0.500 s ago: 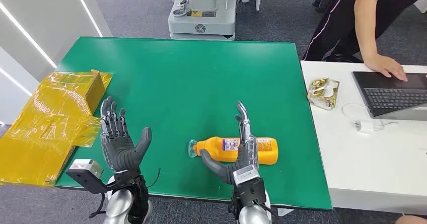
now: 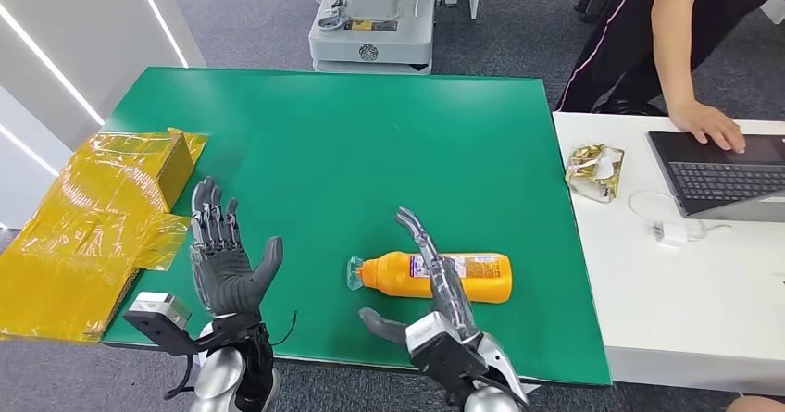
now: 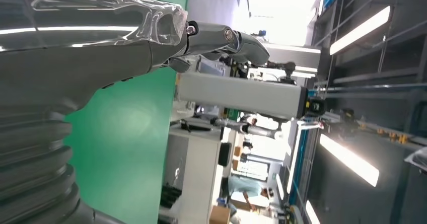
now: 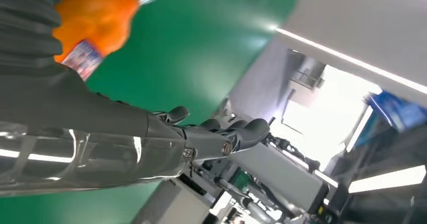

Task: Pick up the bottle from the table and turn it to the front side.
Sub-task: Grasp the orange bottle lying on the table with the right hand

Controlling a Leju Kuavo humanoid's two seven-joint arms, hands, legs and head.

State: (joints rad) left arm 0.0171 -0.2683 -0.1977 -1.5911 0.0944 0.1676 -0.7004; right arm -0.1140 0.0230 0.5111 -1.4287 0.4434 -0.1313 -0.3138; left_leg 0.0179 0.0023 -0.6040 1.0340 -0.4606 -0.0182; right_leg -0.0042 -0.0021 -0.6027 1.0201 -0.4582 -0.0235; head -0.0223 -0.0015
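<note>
An orange bottle (image 2: 481, 280) with a clear cap and a printed label lies on its side on the green table (image 2: 352, 143), cap pointing left. My right hand (image 2: 435, 292) hovers over the bottle's near side with fingers stretched out across the label and the thumb spread toward the table's front edge; it holds nothing. In the right wrist view the bottle (image 4: 95, 20) appears blurred beside the hand (image 4: 151, 148). My left hand (image 2: 222, 264) stands upright and open near the front left of the table, palm facing right. The left wrist view has this hand (image 3: 100, 53) in front of the green surface.
A yellow-wrapped box (image 2: 93, 218) lies at the table's left edge. To the right stands a white table (image 2: 685, 319) with a laptop (image 2: 727, 176), a gold wrapper (image 2: 594, 169) and a cable. A person (image 2: 690, 51) leans over the laptop. A grey machine (image 2: 372, 18) stands behind the green table.
My right hand has pulled back toward the table's front edge and tilted left, its thumb coming off the bottle. The bottle and the left hand are nearly unchanged.
</note>
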